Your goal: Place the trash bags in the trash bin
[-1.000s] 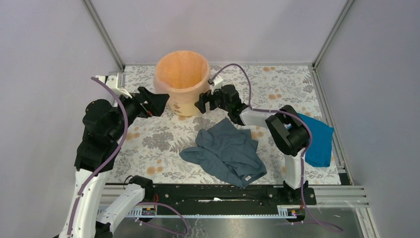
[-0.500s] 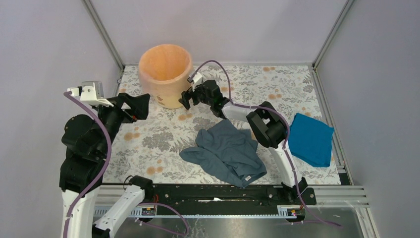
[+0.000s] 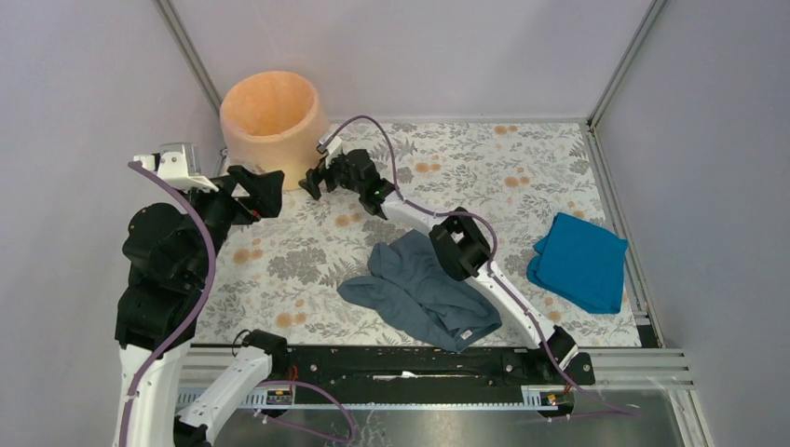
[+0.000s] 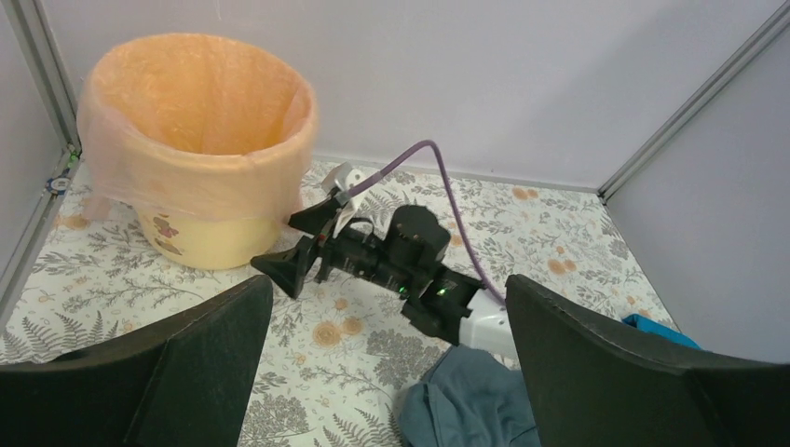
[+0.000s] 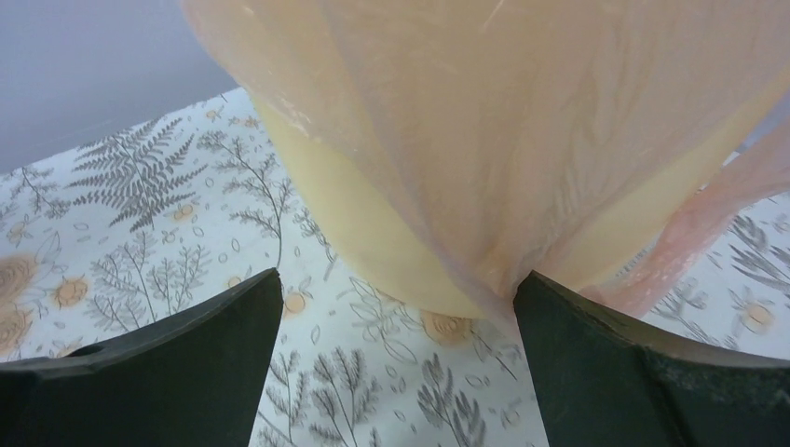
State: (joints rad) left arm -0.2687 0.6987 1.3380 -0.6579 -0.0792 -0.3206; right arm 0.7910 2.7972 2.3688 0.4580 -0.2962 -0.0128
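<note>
Beside the trash bin (image 4: 210, 244), the right tool (image 5: 396, 279) hovers, jaws apart.

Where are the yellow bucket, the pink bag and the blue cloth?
yellow bucket (image 4: 224, 242): left wrist view, bare lower wall.
pink bag (image 4: 186, 177): left wrist view, film draped over rim.
blue cloth (image 3: 579, 263): top view, its middle.

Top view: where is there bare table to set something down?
Widest bare patch: far right, between the right arm, the back wall and the blue cloth. A smaller one lies near-left, between the left arm and the grey-blue garment. Crowded by the trash bin, where the left gripper and right gripper sit.
</note>
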